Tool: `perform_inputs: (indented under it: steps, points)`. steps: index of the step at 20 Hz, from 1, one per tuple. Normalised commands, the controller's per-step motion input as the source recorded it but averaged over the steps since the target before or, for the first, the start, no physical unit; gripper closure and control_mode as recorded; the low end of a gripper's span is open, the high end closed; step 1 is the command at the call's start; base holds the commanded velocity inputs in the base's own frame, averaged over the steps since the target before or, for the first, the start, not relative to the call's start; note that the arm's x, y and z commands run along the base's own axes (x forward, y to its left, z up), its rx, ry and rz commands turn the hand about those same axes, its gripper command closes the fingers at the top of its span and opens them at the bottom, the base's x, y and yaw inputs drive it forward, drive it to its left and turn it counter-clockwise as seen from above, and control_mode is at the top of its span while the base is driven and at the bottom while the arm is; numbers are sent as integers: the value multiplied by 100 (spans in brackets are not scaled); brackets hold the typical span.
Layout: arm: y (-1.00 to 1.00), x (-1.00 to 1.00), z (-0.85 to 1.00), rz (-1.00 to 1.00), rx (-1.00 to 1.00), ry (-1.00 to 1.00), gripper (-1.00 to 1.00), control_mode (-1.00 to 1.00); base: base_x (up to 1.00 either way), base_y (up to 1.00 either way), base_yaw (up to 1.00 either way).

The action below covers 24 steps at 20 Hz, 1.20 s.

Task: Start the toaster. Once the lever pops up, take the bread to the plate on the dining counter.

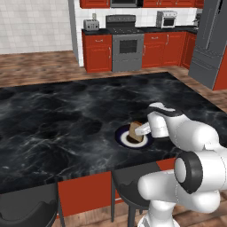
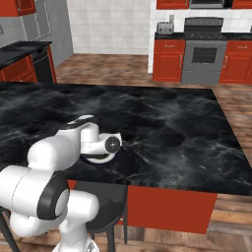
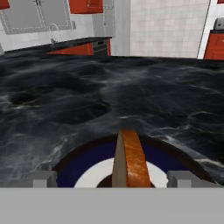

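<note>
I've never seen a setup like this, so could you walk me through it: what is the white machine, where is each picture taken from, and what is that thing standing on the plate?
The white machine is a robot arm in a computer-rendered kitchen. Two pictures come from cameras on its base, behind it to the left and to the right, looking down over a black marble-look dining counter. The third comes from a camera on the hand, looking along its pincer.

On the counter lies a small plate with a navy rim and white centre. A slice of bread stands on edge on it, crust toward the hand camera. The pincer's fingertips stand wide open on either side of the bread, apart from it, so nothing is held. Far back on the wall cabinets sits the silver toaster.
</note>
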Motion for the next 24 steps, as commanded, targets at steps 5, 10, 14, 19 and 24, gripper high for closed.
perform_inputs:
  steps: [5, 10, 14, 19, 24]
  points:
    - [0, 0, 30, 0, 0, 0, -100, -100, 0, 0, 0]
    - [0, 0, 27, 0, 0, 0, -100, -100, 0, 0, 0]
    - [4, 0, 24, 0, 0, 0, -100, -100, 0, 0, 0]
    - [10, 0, 28, 0, 0, 1, -100, -100, 0, 0, 0]
    - [1, -21, 45, 0, 0, 4, -100, -100, 0, 0, 0]
